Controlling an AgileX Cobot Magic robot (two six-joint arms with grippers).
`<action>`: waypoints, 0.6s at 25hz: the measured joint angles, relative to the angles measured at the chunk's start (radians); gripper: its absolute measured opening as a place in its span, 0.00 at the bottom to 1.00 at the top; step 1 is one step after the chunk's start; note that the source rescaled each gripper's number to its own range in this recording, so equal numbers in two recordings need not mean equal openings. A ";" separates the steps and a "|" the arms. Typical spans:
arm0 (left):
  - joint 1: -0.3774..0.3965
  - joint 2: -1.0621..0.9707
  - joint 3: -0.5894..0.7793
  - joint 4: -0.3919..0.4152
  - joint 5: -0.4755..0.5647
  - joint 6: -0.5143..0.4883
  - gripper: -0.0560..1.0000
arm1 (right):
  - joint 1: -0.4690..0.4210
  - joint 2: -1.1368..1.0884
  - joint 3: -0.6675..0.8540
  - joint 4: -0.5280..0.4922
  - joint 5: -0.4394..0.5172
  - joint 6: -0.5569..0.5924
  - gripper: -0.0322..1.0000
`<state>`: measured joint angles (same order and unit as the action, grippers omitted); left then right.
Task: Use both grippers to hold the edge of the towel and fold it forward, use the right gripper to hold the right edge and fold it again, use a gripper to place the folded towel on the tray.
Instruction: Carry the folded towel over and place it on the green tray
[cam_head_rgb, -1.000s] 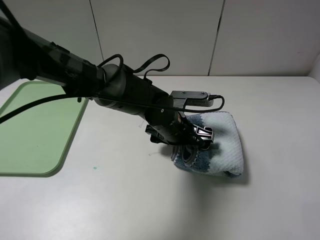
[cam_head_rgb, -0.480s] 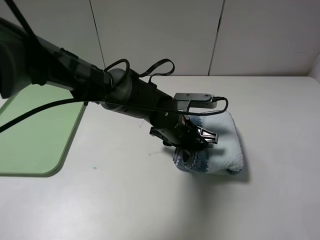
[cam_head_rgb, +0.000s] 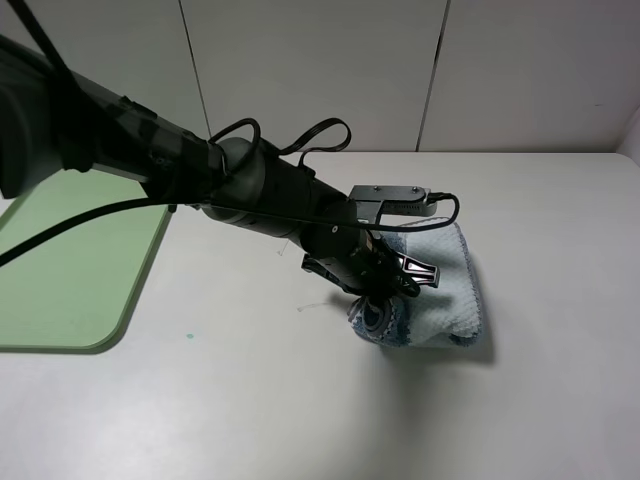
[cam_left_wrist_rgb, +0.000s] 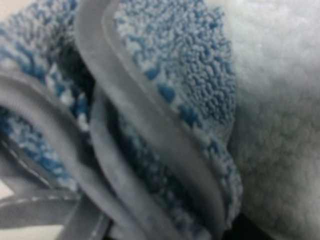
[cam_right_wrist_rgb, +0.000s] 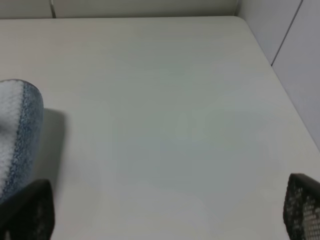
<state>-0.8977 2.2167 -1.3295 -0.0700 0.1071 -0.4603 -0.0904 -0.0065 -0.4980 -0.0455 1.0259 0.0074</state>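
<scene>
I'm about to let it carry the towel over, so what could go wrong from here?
The left gripper sits on the loose layered edges of the folded towel; it may catch only some layers, so the fold could open when lifted. The tray lies far across the table, so a weak hold might drop it short.

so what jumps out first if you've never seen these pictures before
The big black left arm sweeps in from the upper left of the high view, its left gripper buried in the near-left edge of a folded blue and white towel right of the table's centre. The left wrist view is filled with the towel's grey hem and blue pile, very close. At far left lies the pale green tray, bare.
</scene>
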 joint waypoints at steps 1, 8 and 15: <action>0.000 0.000 0.000 0.000 0.000 0.000 0.19 | 0.000 0.000 0.000 0.000 0.000 0.000 1.00; 0.000 -0.024 0.000 0.000 0.042 0.000 0.19 | 0.000 0.000 0.000 0.000 0.000 0.000 1.00; 0.016 -0.103 0.001 0.021 0.151 0.003 0.19 | 0.000 0.000 0.000 0.000 0.000 0.000 1.00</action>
<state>-0.8817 2.1136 -1.3285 -0.0485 0.2578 -0.4573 -0.0904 -0.0065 -0.4980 -0.0455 1.0259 0.0074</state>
